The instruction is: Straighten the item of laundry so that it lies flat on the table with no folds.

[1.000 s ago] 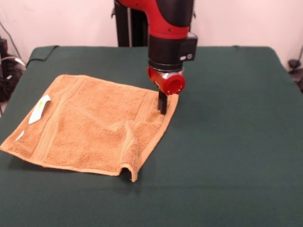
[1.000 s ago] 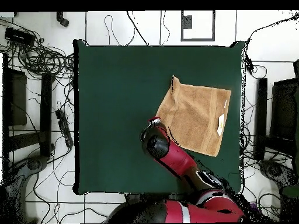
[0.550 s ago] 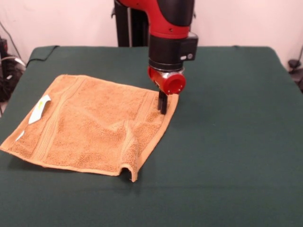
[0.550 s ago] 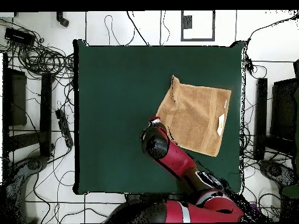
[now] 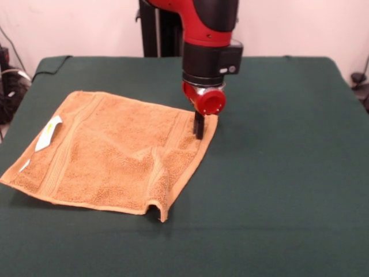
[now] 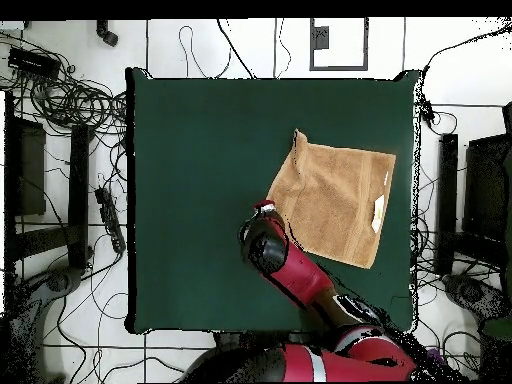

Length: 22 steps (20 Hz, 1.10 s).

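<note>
Mostly spread on the table [image 5: 277, 173], the towel [image 5: 109, 153] keeps a ridge and curled corner, while the gripper [image 5: 198, 128] pinches its far corner, fingers narrow.

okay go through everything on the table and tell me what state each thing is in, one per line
towel: spread mostly flat, with a raised ridge near its front right corner and that corner curled up off the cloth.
care label: lying on the towel's left border.
hand: down at the towel's far right corner; shut, pinching the cloth.
table: covered in dark green cloth, towel lying on its left half in the front view.
</note>
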Available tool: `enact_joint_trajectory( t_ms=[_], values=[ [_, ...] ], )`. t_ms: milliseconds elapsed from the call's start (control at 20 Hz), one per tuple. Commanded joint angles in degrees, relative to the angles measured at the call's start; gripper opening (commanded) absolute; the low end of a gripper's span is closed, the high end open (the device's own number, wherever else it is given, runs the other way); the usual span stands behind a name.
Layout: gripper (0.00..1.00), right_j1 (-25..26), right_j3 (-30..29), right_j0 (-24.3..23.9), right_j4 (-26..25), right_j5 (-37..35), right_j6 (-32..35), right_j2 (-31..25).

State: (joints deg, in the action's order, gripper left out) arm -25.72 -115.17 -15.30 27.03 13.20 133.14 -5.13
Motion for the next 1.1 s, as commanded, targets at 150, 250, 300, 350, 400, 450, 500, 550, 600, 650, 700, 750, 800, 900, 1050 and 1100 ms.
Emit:
enact_joint_trajectory(
  t_ms=[150,250,300,350,400,450,500,550,600,650,700,750,800,900,1050,1100],
  values=[
    [0.00,5.6,-5.1,3.3,3.6,-1.4,21.7,-14.3],
    [0.00,5.5,-5.3,3.2,3.3,-1.3,22.2,-14.8],
    [0.00,5.4,-5.3,3.2,3.2,-1.3,22.4,-14.9],
    [0.00,5.4,-5.4,3.1,3.0,-1.2,22.6,-15.2],
    [0.00,5.3,-5.5,3.1,3.0,-1.3,22.8,-15.3],
    [0.00,5.2,-5.6,3.0,3.0,-1.3,23.0,-15.5],
    [0.00,5.2,-5.8,3.0,3.0,-1.3,23.2,-15.7],
    [0.00,4.9,-6.0,3.0,3.0,-1.4,23.7,-16.2],
    [0.00,4.6,-6.3,2.9,3.1,-1.6,24.2,-16.6],
    [0.00,4.6,-6.4,2.9,3.1,-1.6,24.4,-16.8],
    [0.00,4.3,-6.6,2.8,3.1,-1.6,24.7,-17.1],
    [0.00,4.3,-6.7,2.8,3.0,-1.6,24.9,-17.3],
    [0.00,4.2,-6.8,2.5,2.9,-1.6,25.1,-17.6],
    [0.00,4.2,-7.0,2.3,2.5,-1.3,25.4,-18.2],
    [0.00,4.2,-7.0,2.3,2.4,-1.1,25.3,-18.3],
    [0.00,4.0,-7.2,2.5,2.6,-1.1,25.4,-18.4]
  ],
)
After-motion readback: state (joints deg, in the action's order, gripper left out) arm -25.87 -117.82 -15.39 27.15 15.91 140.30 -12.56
